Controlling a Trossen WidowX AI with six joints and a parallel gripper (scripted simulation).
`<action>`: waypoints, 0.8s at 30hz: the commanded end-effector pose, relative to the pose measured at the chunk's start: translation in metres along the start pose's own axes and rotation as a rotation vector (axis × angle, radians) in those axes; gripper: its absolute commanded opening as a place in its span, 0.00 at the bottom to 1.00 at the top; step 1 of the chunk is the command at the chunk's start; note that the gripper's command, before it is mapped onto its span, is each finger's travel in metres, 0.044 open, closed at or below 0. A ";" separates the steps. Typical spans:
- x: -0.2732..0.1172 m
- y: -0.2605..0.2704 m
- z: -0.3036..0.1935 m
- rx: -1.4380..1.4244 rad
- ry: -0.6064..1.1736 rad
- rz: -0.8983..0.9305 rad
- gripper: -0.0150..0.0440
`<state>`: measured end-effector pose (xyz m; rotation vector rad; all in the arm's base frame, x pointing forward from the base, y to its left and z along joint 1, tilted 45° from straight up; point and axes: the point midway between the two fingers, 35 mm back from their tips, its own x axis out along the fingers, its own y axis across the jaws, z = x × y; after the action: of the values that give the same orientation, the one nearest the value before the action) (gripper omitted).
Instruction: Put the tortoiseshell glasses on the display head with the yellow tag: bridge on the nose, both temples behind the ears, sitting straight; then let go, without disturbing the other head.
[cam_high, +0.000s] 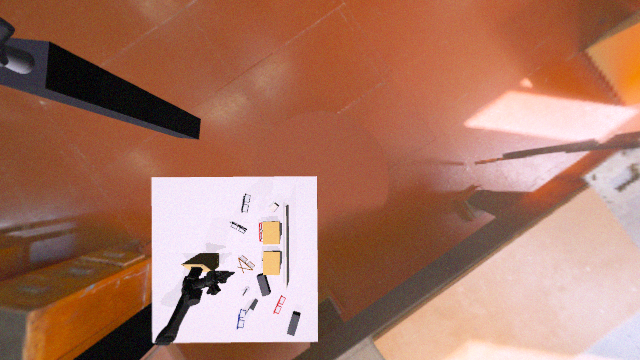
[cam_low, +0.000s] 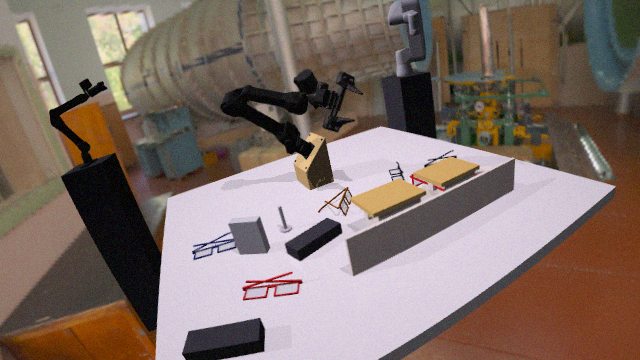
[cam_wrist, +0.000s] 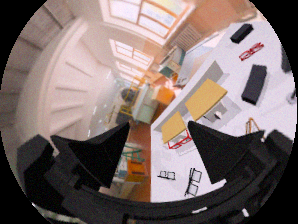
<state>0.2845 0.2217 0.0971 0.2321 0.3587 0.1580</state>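
Note:
The tortoiseshell glasses (cam_high: 244, 260) (cam_low: 343, 200) lie on the white table with temples spread, near the nearer tan-topped stand; a finger partly hides them in the wrist view. Two flat tan tops, one nearer the exterior camera (cam_high: 271, 263) (cam_low: 388, 198) (cam_wrist: 206, 98) and one farther (cam_high: 271, 233) (cam_low: 446, 171) (cam_wrist: 173, 128), cover white head parts mostly hidden beneath. Red glasses (cam_high: 260, 234) (cam_wrist: 180, 141) are at the farther one. No yellow tag can be made out. My gripper (cam_low: 357, 106) (cam_wrist: 158, 124) is open and empty, high above the table, away from the glasses.
A long grey panel (cam_high: 287, 245) (cam_low: 435, 215) stands behind both heads. A black box (cam_high: 263, 284) (cam_low: 314, 239), thin post (cam_low: 282, 220) and grey block (cam_low: 249, 235) stand nearby. Blue glasses (cam_low: 214, 247), other red glasses (cam_low: 272, 288) and two black pairs lie around.

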 end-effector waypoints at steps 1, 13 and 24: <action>0.000 0.000 0.000 0.000 0.000 0.000 0.98; 0.038 -0.041 0.007 -0.329 0.129 -0.217 0.78; 0.070 -0.179 0.039 -1.041 0.792 -0.532 0.29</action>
<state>0.3686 0.1186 0.0694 -0.6537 0.7616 -0.1003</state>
